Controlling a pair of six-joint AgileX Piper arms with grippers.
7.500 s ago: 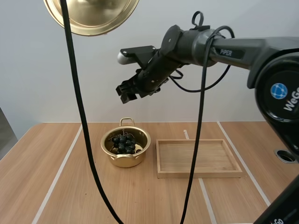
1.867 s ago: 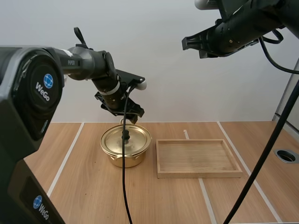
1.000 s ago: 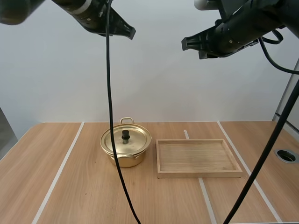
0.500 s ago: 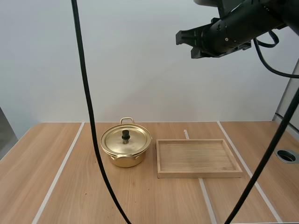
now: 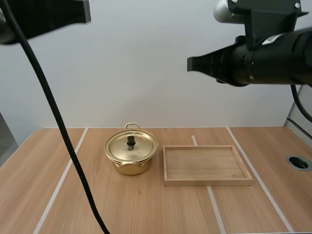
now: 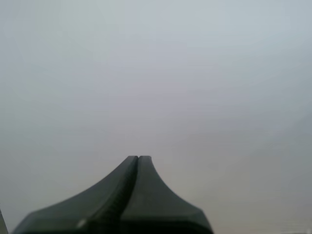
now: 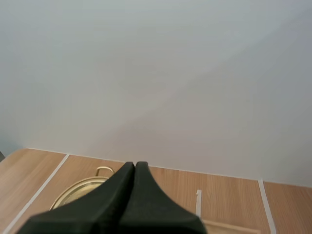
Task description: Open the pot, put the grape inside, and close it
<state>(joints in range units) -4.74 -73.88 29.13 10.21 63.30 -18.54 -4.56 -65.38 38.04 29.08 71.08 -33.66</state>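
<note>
- Table (image 5: pixel 97 204): wood, well below the right gripper (image 5: pixel 191 64).
- Tray (image 5: pixel 207 182): bare, below and ahead of that gripper, to its right. It appears to play no part here.
- Pot (image 5: pixel 130 166): brass, below and ahead to its left, just beside the tray.
- Lid (image 5: pixel 139 146): seated squarely with the knob up. Any grape would be hidden inside, so the task looks finished.
- Right gripper: fingers pressed together, empty, held high, still moving, clear of the pot.
- Left gripper (image 6: pixel 138 159): fingers together on nothing.

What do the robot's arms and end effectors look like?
The left arm and right arm are black and dark grey, with labels and logos. The left end effector and right end effector each have two smooth black fingers, broad at the base, curving to narrow tips.
</note>
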